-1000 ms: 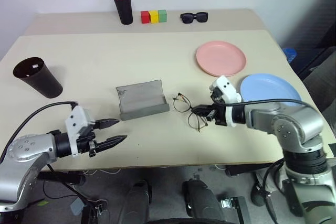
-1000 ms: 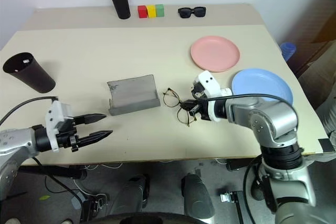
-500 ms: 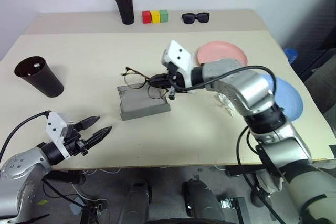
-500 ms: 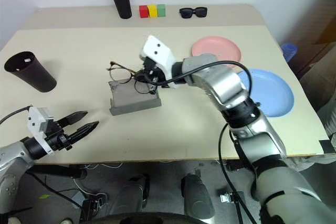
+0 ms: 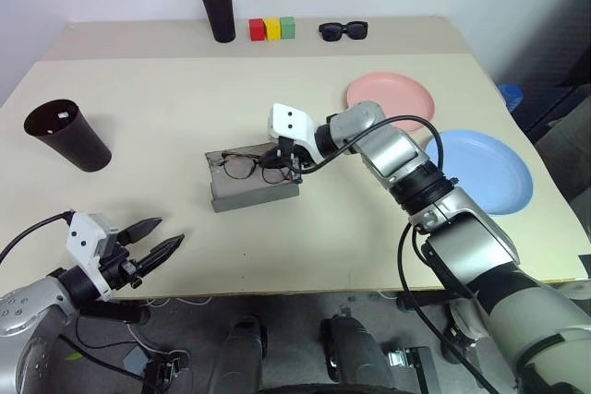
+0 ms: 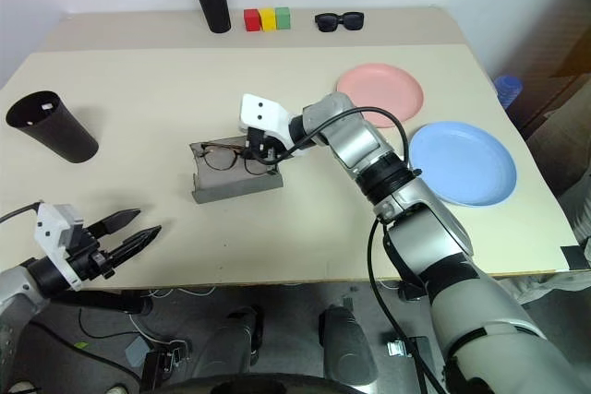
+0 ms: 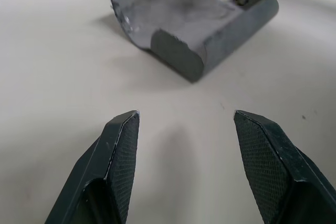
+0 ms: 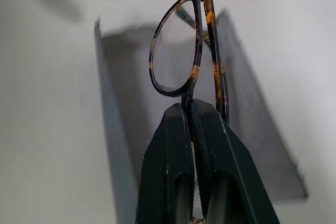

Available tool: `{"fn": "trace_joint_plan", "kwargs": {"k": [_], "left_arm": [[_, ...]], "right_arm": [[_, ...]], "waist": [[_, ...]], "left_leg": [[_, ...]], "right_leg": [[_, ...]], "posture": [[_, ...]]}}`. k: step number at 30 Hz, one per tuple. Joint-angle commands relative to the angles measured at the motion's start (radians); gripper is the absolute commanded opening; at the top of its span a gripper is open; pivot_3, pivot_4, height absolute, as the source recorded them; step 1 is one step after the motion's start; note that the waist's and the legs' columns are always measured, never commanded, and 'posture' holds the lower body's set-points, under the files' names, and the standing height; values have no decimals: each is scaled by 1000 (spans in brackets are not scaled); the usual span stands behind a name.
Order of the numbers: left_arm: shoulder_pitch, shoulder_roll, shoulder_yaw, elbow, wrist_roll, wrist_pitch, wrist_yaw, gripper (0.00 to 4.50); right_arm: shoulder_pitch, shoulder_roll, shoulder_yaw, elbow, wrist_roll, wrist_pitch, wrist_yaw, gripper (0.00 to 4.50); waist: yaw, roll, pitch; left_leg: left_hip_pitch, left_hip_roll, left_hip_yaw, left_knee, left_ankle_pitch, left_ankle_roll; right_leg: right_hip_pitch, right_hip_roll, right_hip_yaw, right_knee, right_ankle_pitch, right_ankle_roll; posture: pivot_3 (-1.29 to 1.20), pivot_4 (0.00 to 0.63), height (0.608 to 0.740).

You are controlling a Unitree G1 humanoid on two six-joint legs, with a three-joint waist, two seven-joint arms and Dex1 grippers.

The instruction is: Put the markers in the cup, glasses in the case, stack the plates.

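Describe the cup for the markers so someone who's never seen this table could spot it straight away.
Start at the beige table and go to its left edge, well left of the open grey case in the middle. There stands the cup, alone. It is wide, dark brown-black and tapered, unlike the narrower, taller black pen holder at the back, which holds orange-red pens.

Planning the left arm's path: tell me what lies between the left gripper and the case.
Bare tabletop between the left gripper and the case, as the left wrist view shows.
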State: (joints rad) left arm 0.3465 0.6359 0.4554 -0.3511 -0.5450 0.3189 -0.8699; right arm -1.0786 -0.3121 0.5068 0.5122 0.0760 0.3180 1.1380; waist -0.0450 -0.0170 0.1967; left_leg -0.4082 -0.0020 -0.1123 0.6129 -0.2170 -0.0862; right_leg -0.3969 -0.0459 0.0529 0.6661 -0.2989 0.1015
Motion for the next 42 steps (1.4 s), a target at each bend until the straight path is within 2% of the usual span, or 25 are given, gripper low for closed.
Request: {"fn": "trace_joint_plan", "kwargs": {"k": [1,10,13,17,19,21,22,24,27,33,38,42], "left_arm": [[-6,-9,34,-30,-29,-23,7,2932],[-71,0,-7,-1,-20,-11,3,2932],[-82,-2,-12,-4,-20,-4,11,2932],[-100,-16,-4,-12,-41,23,45,2932],[-118,-27,7,-21,-69,57,81,2932],[-191,-22,17,0,-103,162,178,2932],[-230,-16,19,8,-119,217,226,2403],[-287,-6,13,10,-125,282,282,1668],[-368,11,-21,7,-118,334,316,98],[-693,25,-170,112,-81,490,402,37],[-1012,-12,-289,388,-22,628,444,37],[-1165,-12,-412,566,42,699,388,37]], "right_arm": [[18,-16,-8,-84,-14,0,52,45],[46,-19,-25,-118,-46,22,68,45],[44,-8,-37,-111,-49,24,51,935],[43,-1,-69,-130,-41,31,25,2911],[44,0,-92,-153,-27,42,15,2911],[64,-13,-137,-237,5,63,7,2911],[81,-24,-155,-286,19,74,4,2954],[115,-42,-177,-363,36,95,1,2954],[184,-79,-197,-478,58,129,-1,2954],[427,-196,-247,-753,59,104,-61,2954],[602,-233,-319,-892,86,100,-136,2954],[697,-263,-358,-964,97,101,-175,2954]], "waist": [[0,0,0],[0,0,0],[0,0,0],[-1,0,0],[0,0,0],[2,0,0],[4,0,0],[4,0,0],[1,0,0],[13,-1,0],[1,-1,-1],[-3,-1,-1]], "left_leg": [[0,0,0,0,0,0],[0,0,0,0,0,0],[0,0,0,0,0,0],[0,0,0,0,0,0],[0,0,0,0,0,0],[0,0,0,0,0,0],[0,0,-1,0,0,0],[0,0,-3,1,0,0],[0,-1,-2,1,0,0],[0,-1,-3,2,0,0],[0,-1,-3,2,0,0],[0,-1,-2,1,0,0]], "right_leg": [[0,0,0,0,0,0],[0,0,0,0,0,0],[0,0,0,0,0,0],[0,0,0,0,0,0],[0,0,0,0,0,0],[0,0,0,0,0,0],[0,0,0,0,0,0],[1,0,-1,1,0,0],[1,0,-1,0,0,0],[2,0,-2,1,0,1],[2,0,-2,1,0,1],[1,0,-1,1,0,1]], "posture": [[0,150,740],[0,150,740],[0,150,740],[0,150,740],[0,150,740],[0,150,740],[0,150,740],[0,150,740],[0,150,740],[0,150,740],[0,150,740],[0,150,740]]}}
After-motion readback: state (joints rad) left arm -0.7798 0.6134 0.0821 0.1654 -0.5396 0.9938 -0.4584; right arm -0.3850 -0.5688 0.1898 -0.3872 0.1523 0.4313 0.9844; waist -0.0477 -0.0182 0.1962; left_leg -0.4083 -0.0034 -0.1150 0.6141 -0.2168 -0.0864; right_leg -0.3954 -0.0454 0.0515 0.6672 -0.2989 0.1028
